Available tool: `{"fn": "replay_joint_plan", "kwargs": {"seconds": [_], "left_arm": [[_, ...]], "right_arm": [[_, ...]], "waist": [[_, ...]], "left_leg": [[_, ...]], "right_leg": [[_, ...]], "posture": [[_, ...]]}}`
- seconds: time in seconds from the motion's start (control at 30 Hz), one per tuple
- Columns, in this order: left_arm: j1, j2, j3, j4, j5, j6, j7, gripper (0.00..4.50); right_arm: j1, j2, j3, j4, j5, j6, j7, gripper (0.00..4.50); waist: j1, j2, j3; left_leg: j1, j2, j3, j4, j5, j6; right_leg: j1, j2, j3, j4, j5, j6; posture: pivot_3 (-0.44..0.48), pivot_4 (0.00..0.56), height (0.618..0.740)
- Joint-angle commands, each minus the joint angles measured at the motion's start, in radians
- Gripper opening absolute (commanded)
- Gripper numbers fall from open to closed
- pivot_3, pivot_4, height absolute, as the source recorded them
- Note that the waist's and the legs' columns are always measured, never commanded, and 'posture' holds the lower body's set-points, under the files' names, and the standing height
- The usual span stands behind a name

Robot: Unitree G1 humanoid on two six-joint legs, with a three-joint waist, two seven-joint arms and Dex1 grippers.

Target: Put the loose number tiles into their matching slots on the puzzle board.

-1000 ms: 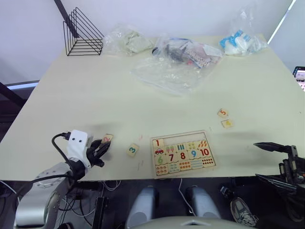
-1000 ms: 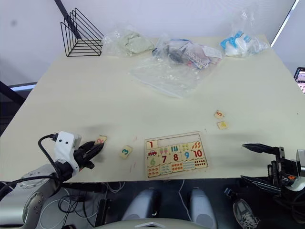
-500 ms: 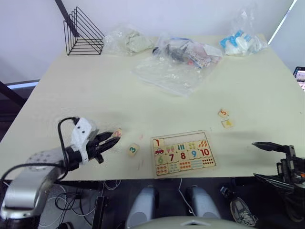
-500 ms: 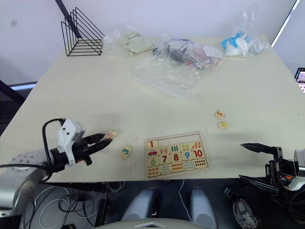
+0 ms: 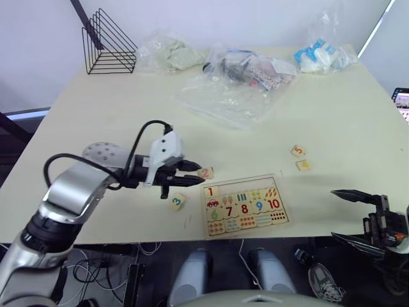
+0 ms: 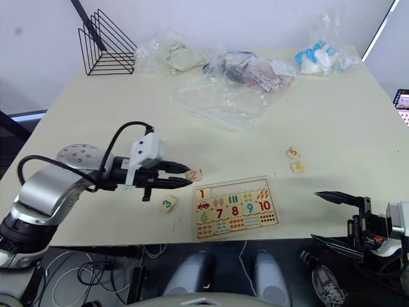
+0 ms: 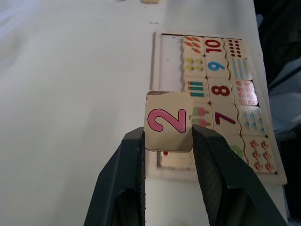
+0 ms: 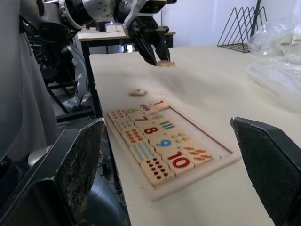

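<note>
The number 2 tile (image 7: 168,121), pale wood with a pink-red numeral, is pinched flat between the two black fingers of the left claw (image 5: 199,173), which is closed on its opposite edges and holds it above the desk (image 5: 128,121), just left of the far left corner of the puzzle board (image 5: 245,204). The board lies near the desk's near edge, a little right of centre. In its far row of slots (image 7: 169,59) the number 1 tile (image 5: 211,190) already sits at the left end; the recesses to its right are bare wood. Below that row run picture tiles, then the numerals 6 to 10, then another row of picture tiles.

The number 3 tile (image 5: 177,202) lies flat on the desk just left of the board, nearer than the held tile. The number 5 tile (image 5: 298,151) and the number 4 tile (image 5: 303,165) lie close together on the desk, right of the board and farther back.

The right claw (image 6: 332,217) hangs off the desk's near right edge, its fingers spread wide with nothing between them.

At the far side of the desk lie several clear plastic bags (image 5: 223,96), and a black wire rack (image 5: 108,45) stands at the far left corner.
</note>
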Motion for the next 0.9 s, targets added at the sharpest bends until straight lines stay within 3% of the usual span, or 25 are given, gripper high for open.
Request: {"fn": "replay_joint_plan", "kwargs": {"seconds": [0.03, 0.23, 0.4, 0.9], "left_arm": [[-0.046, -0.014, -0.045, -0.006, 0.035, 0.012, -0.003, 0.99], [-0.141, -0.101, -0.159, -0.011, 0.104, 0.088, 0.058, 0.99], [-0.182, -0.114, -0.241, -0.012, 0.187, 0.116, 0.09, 0.99], [-0.153, -0.135, -0.321, -0.016, 0.251, 0.169, 0.107, 0.99]], "right_arm": [[0.008, 0.012, -0.033, -0.038, -0.001, 0.007, -0.018, 4.5], [-0.002, 0.034, -0.036, -0.058, -0.017, 0.013, -0.043, 4.5], [-0.011, 0.042, -0.034, -0.064, -0.029, 0.009, -0.053, 4.5], [-0.018, 0.051, -0.039, -0.07, -0.042, 0.012, -0.058, 4.5]], "waist": [[-0.003, 0.0, 0.0], [-0.001, -0.001, 0.001], [-0.003, -0.001, 0.001], [-0.001, -0.001, 0.001]], "left_leg": [[0.0, 0.0, 0.0, 0.0, 0.0, 0.0], [0.0, 0.0, 0.0, 0.001, 0.0, 0.0], [0.0, 0.0, 0.0, 0.001, 0.0, 0.0], [0.0, 0.0, 0.0, 0.001, 0.0, 0.0]], "right_leg": [[0.0, 0.0, 0.0, 0.0, 0.0, 0.0], [0.0, 0.0, 0.0, 0.001, 0.0, 0.0], [0.0, 0.001, 0.0, 0.001, 0.0, 0.0], [0.0, 0.001, 0.0, 0.002, 0.0, 0.0]], "posture": [[0.0, 0.15, 0.74], [0.0, 0.15, 0.74], [0.0, 0.15, 0.74], [0.0, 0.15, 0.74]]}}
